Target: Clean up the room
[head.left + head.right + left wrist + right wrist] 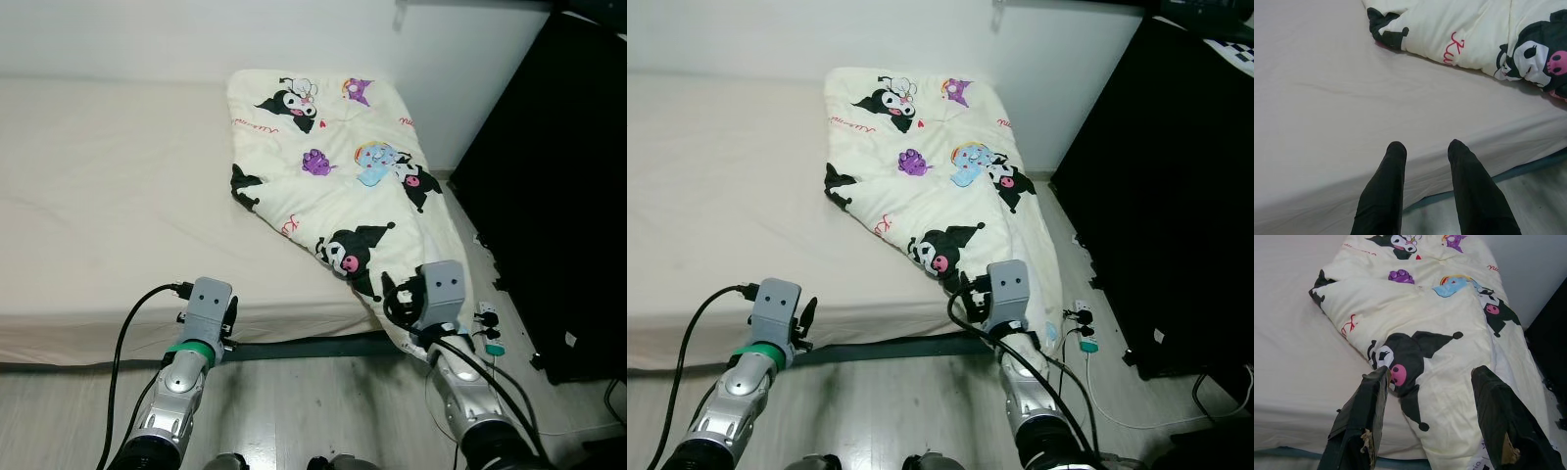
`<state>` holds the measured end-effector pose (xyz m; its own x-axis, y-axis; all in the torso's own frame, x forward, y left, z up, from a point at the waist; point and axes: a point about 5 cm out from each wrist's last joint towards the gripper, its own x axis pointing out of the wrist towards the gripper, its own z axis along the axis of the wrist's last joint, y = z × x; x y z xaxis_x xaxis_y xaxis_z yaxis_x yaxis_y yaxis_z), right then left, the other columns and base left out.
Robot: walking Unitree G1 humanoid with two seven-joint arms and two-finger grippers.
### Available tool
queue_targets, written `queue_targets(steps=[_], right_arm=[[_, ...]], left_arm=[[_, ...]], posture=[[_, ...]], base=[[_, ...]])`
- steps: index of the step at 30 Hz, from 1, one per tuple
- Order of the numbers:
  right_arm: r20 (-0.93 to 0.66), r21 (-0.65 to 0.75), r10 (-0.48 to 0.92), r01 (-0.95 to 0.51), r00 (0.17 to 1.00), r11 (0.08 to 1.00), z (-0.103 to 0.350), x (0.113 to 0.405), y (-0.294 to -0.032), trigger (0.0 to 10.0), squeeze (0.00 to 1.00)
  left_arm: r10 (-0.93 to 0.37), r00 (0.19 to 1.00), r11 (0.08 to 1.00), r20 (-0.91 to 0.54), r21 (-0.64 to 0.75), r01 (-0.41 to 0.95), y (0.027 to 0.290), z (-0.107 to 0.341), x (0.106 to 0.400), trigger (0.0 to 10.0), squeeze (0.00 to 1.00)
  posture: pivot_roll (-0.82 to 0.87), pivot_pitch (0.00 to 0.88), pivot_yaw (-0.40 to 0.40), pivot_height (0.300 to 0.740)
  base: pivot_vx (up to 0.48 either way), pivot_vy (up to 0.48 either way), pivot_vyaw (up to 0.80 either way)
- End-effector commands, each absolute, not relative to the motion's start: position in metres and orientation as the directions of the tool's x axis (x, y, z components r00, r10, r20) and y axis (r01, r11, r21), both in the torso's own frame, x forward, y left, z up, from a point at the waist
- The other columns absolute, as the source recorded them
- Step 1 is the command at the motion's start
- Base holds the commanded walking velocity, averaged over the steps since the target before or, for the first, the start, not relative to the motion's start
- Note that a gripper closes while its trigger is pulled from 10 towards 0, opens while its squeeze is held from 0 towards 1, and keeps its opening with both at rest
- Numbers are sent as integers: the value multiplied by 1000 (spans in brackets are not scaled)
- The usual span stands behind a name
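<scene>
A cream quilt (pixel 338 157) printed with black cartoon figures lies rumpled on the right half of the bed (pixel 108 206), one end hanging over the bed's front corner toward the floor. My right gripper (pixel 1430 374) is open just in front of that hanging end, its fingers (pixel 1366 401) on either side of a black and pink figure (pixel 1400 357), with nothing held. My left gripper (pixel 1425 147) is open at the bed's front edge, over bare sheet, apart from the quilt's dark corner (pixel 1386 27).
A tall black cabinet (pixel 558 186) stands to the right of the bed. A white power strip and cables (pixel 487 328) lie on the wood floor (pixel 294 411) between cabinet and bed. A white wall (pixel 147 34) runs behind the bed.
</scene>
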<state>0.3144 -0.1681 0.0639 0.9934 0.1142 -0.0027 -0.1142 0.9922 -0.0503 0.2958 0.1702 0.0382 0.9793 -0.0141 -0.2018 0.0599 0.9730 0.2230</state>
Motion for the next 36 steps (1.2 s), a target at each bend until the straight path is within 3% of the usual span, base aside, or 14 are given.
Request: queue_targets(steps=[1,36], right_arm=[[-12,-58,101,-101,995,993,61,312,-173,10000,0],[-9,-78,93,-94,996,993,62,313,-174,10000,0]], left_arm=[[-13,974,974,-225,218,64,169,33,292,10000,0],[-28,972,968,-232,237,84,167,34,292,10000,0]], posture=[[27,65,-19,690],[30,59,-11,565]], base=[[0,0,0],[0,0,0]])
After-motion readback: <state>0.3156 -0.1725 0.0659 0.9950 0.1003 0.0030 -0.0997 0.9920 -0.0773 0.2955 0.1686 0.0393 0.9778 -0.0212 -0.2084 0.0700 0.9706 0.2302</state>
